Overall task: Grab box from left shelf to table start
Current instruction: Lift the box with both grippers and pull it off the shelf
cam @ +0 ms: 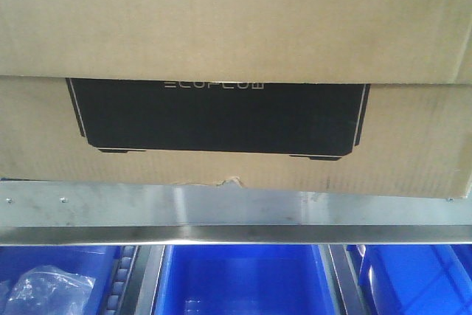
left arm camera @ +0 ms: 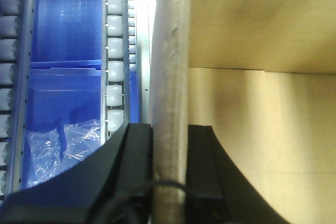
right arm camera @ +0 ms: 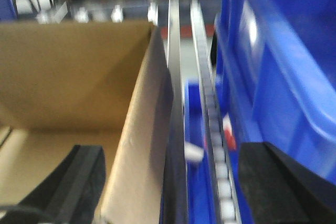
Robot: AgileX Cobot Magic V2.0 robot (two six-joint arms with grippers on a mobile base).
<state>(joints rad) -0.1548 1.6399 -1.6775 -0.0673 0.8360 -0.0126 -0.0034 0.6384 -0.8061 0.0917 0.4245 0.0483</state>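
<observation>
The brown cardboard box [cam: 221, 27] with a black printed rectangle fills the upper front view and sits on the left shelf behind its silver front rail [cam: 236, 212]. In the left wrist view my left gripper [left arm camera: 169, 150] is shut on the top edge of the box's side wall [left arm camera: 169, 66], one finger outside and one inside. In the right wrist view, which is blurred, my right gripper [right arm camera: 173, 182] is open wide and straddles the other side wall [right arm camera: 137, 145], with its left finger [right arm camera: 79, 182] inside the box. The white table is out of view.
Blue bins [cam: 236, 285] sit below the rail, one holding a clear plastic bag [cam: 44, 293]. Roller tracks [left arm camera: 114, 77] and a blue bin [left arm camera: 63, 51] run beside the box's left wall. A roller track [right arm camera: 215, 145] and a tall blue bin [right arm camera: 273, 66] crowd its right wall.
</observation>
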